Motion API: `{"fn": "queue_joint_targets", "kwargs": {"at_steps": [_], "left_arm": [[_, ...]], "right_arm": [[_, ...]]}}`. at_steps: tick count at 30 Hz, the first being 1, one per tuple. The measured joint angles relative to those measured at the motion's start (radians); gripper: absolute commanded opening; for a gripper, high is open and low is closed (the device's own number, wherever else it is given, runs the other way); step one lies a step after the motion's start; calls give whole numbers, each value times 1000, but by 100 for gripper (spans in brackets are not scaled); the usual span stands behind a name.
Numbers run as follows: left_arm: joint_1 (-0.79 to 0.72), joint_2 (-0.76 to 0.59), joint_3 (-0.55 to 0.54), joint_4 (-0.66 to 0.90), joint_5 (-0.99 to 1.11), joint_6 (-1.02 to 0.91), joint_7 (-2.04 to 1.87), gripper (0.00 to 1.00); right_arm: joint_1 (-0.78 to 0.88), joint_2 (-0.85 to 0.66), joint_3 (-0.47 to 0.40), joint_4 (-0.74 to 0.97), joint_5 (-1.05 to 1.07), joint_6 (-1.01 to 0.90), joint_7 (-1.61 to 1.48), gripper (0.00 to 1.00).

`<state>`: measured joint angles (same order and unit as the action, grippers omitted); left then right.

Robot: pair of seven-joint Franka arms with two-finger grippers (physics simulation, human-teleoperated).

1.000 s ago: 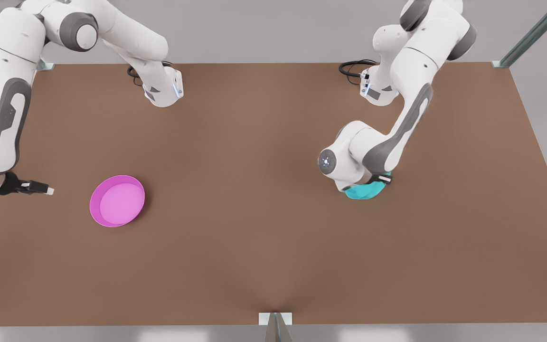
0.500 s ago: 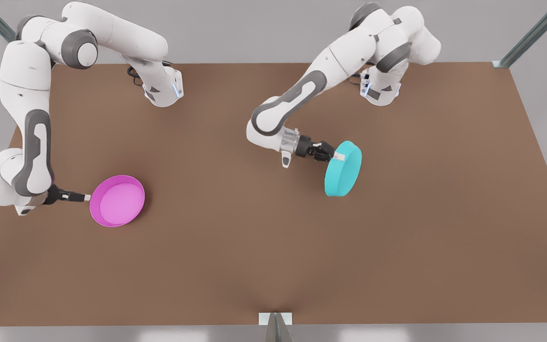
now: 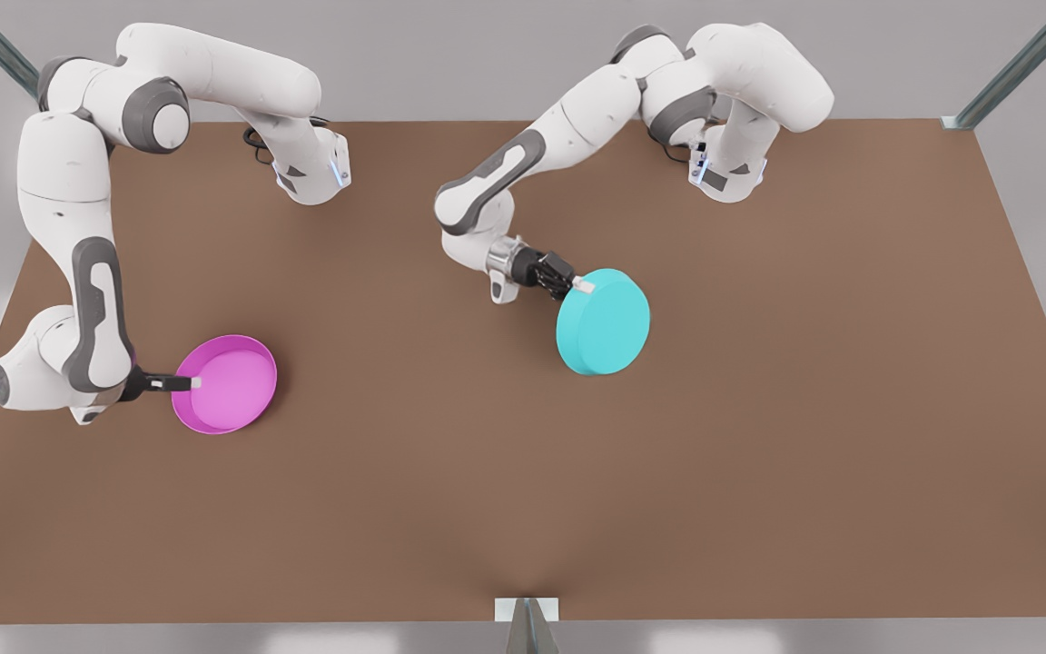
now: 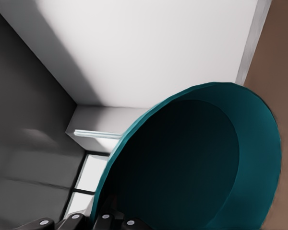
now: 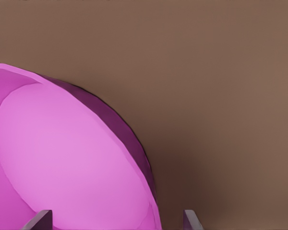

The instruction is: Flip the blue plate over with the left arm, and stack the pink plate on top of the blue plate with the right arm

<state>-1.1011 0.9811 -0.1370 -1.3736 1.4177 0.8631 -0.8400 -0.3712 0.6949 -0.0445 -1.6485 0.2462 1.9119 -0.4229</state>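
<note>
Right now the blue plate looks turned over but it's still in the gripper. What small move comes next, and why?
Probably lower the left gripper and let go of the blue plate. Its plain underside faces up in the front view and its hollow faces the wrist camera, so the flip looks done. The right gripper already straddles the pink plate's rim, open, and needs the blue plate lying flat on the table to stack on.

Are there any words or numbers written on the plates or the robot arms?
None: no words, numbers or signs can be read.
The blue plate, held by the left gripper, is plain.
The pink plate, with the right gripper at its rim, is plain.
The brown table is unmarked too.
</note>
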Motion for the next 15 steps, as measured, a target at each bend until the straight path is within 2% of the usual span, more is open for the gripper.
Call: {"fn": "queue_joint_targets", "kwargs": {"at_steps": [10,11,12,15], "left_arm": [[-79,114,21,99,47,14,-2,21],[-79,119,21,100,48,24,-1,21],[-79,123,21,100,49,27,0,21],[-82,145,21,119,51,29,-2,21]], "right_arm": [[0,6,0,-8,1,50,-45,100],[-1,5,0,-8,2,48,-42,84],[-2,3,0,-7,2,37,-35,59],[-6,-4,2,-2,1,33,-41,57]]}}
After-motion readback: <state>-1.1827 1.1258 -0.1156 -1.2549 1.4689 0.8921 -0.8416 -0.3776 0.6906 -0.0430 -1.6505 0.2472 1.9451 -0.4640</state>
